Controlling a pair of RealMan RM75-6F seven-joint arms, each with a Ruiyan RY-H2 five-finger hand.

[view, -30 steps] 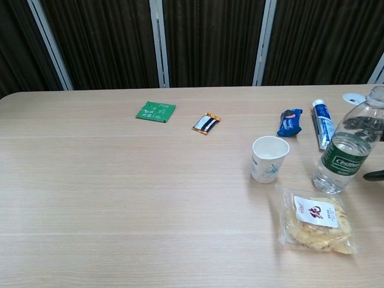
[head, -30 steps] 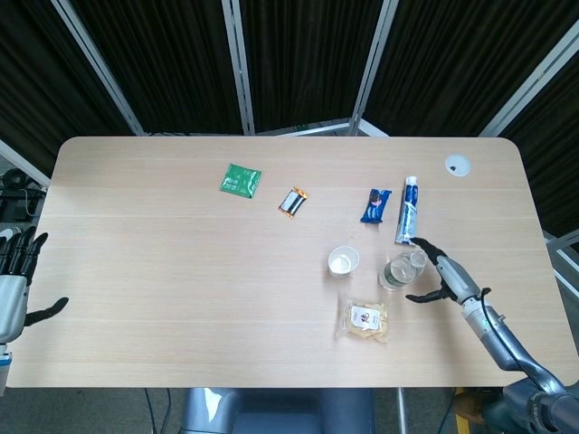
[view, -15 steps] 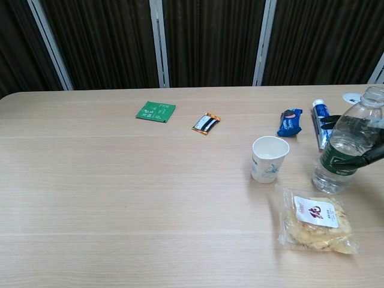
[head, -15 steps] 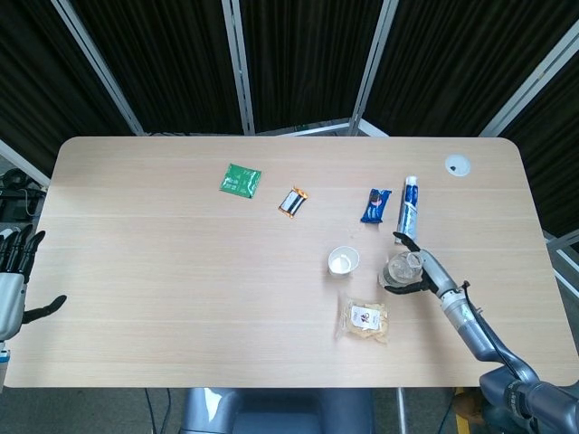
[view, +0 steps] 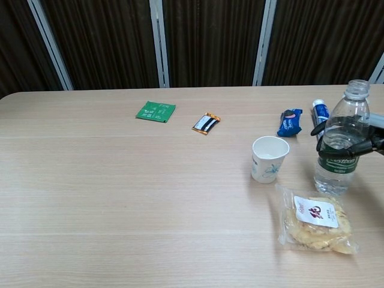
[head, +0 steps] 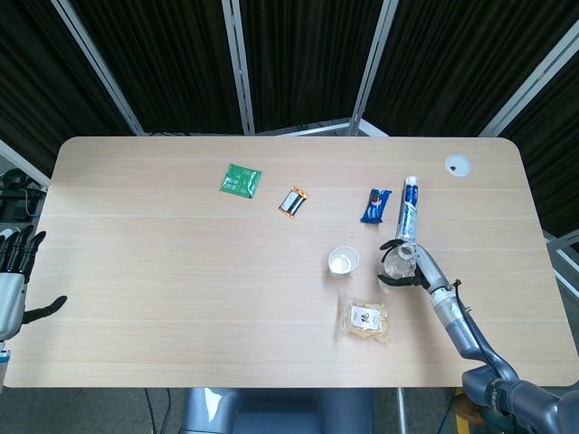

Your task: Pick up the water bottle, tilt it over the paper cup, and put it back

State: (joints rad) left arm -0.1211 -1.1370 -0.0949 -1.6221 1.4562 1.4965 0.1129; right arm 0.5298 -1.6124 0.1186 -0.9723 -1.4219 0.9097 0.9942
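Nearest, a snack bag [view: 315,219] is seen lying just before the water bottle [view: 339,150], which stands upright on the table [view: 120,180], gripped by the right robot hand [head: 405,268], so a loose grip could topple it toward the paper cup [view: 268,159] beside it.

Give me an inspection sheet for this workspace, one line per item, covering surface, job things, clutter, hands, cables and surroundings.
Surface: light wood table, round white cap at its far right corner.
Job's things: water bottle upright on the table; paper cup upright beside it.
Clutter: snack bag, toothpaste tube, blue wrapper, candy bar, green packet.
Hands: right hand wraps fingers around the bottle; left hand off the table's left edge, fingers apart.
Cables: some seen beyond the table's edges.
Surroundings: dark curtains, metal frame posts.
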